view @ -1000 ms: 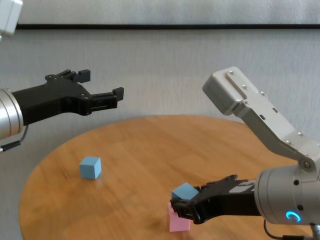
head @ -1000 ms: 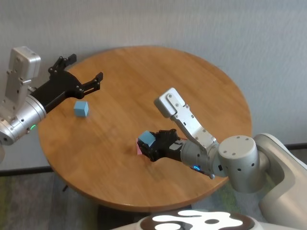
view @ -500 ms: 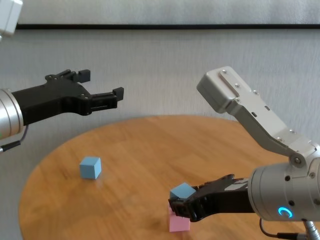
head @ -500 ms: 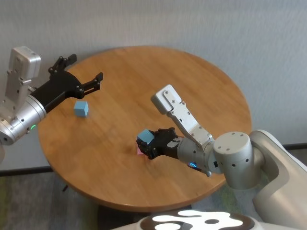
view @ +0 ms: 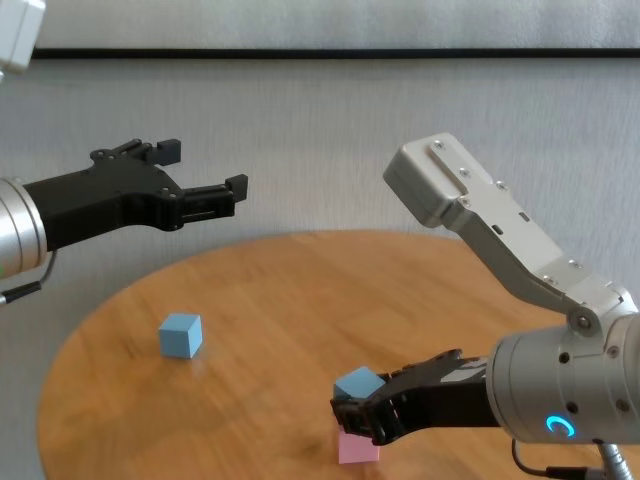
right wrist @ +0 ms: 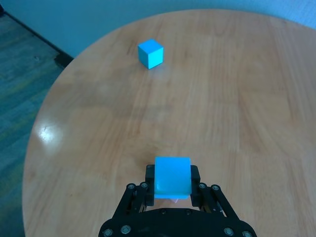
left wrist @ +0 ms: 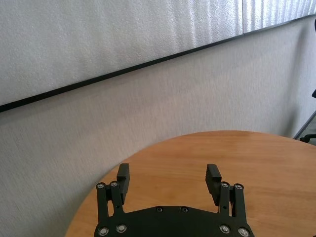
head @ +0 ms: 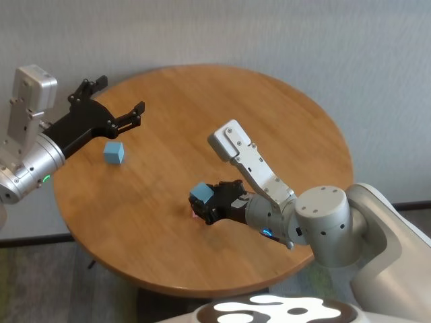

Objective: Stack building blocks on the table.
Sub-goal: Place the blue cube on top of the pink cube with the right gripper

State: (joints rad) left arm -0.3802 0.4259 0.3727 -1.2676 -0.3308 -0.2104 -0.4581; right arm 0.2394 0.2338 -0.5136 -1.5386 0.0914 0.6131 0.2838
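Observation:
My right gripper (head: pixel 204 202) is shut on a light blue block (head: pixel 201 193) and holds it just above the pink block (view: pixel 357 450), which sits on the round wooden table (head: pixel 269 114). In the right wrist view the held blue block (right wrist: pixel 172 177) hides nearly all of the pink one. In the chest view the blue block (view: pixel 357 383) hangs right above the pink block's top. A second light blue block (head: pixel 114 153) lies at the table's left side (view: pixel 180 335) (right wrist: pixel 150 53). My left gripper (head: pixel 121 111) is open and empty, high above that block (left wrist: pixel 168 178).
The table's near edge (head: pixel 182 286) curves well below the pink block. A pale wall (view: pixel 330 140) stands behind the table. Bare table top (head: pixel 222 101) stretches across the far and right side.
My right gripper has carried the blue block slightly left and forward over the pink block. The left arm and the other blue block have not moved.

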